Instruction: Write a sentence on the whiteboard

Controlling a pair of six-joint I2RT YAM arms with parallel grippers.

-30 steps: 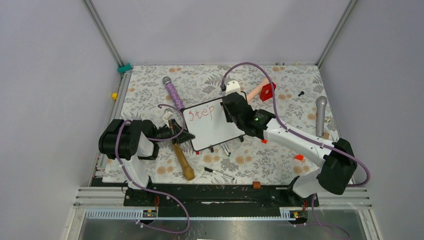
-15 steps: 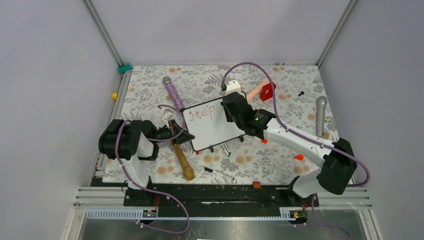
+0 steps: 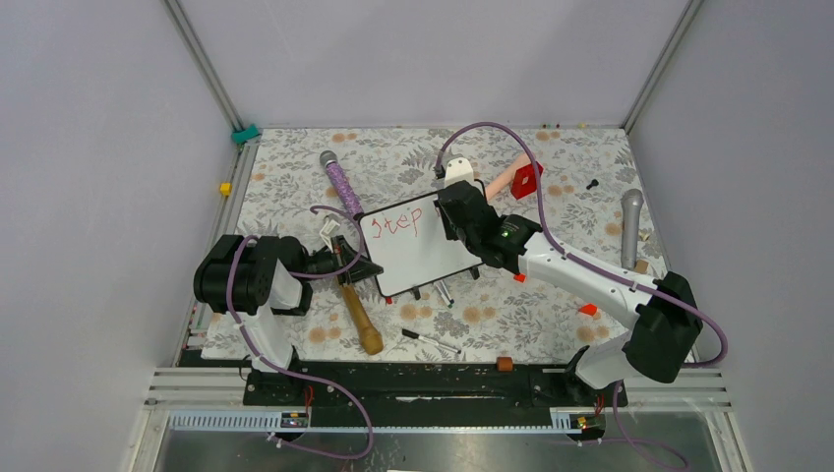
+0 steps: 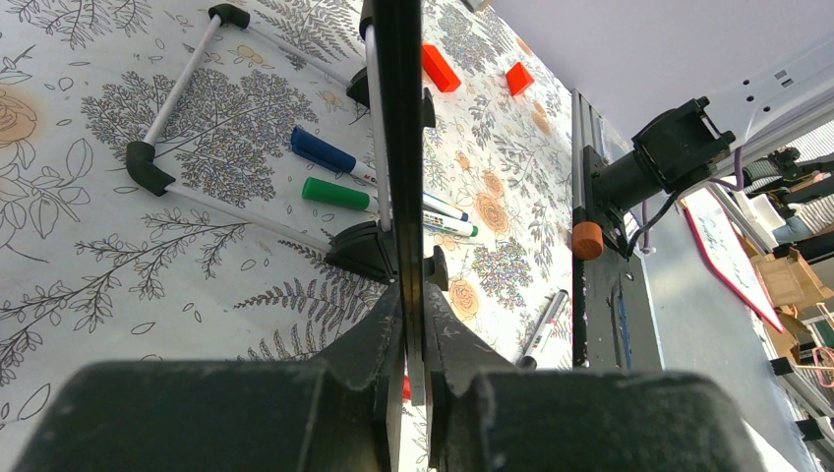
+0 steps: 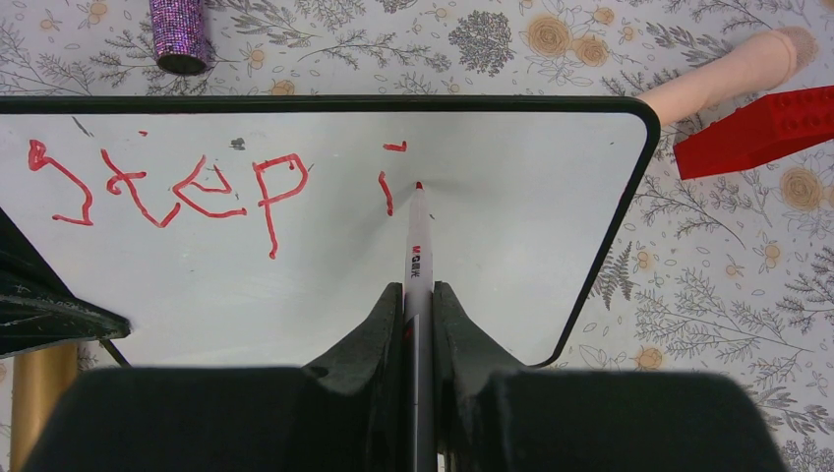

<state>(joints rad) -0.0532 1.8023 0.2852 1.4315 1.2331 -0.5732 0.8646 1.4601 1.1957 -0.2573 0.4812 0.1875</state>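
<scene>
The whiteboard (image 3: 418,251) lies tilted at mid table, black-framed. Red lettering (image 3: 397,225) on it reads "step", and the right wrist view (image 5: 167,187) shows an "i" after it. My right gripper (image 5: 418,295) is shut on a red-tipped marker (image 5: 417,246) whose tip rests on the board just right of the "i". My left gripper (image 4: 411,300) is shut on the whiteboard's left edge (image 4: 398,147), seen edge-on. In the top view the left gripper (image 3: 359,269) sits at the board's lower left corner and the right gripper (image 3: 454,218) over its right part.
A gold microphone (image 3: 358,315) lies by the left arm. A purple glitter microphone (image 3: 339,182), a grey microphone (image 3: 630,226), a red block (image 3: 526,179), loose markers (image 3: 430,340) and small red pieces (image 3: 587,309) lie around. Blue and green markers (image 4: 339,177) lie under the board.
</scene>
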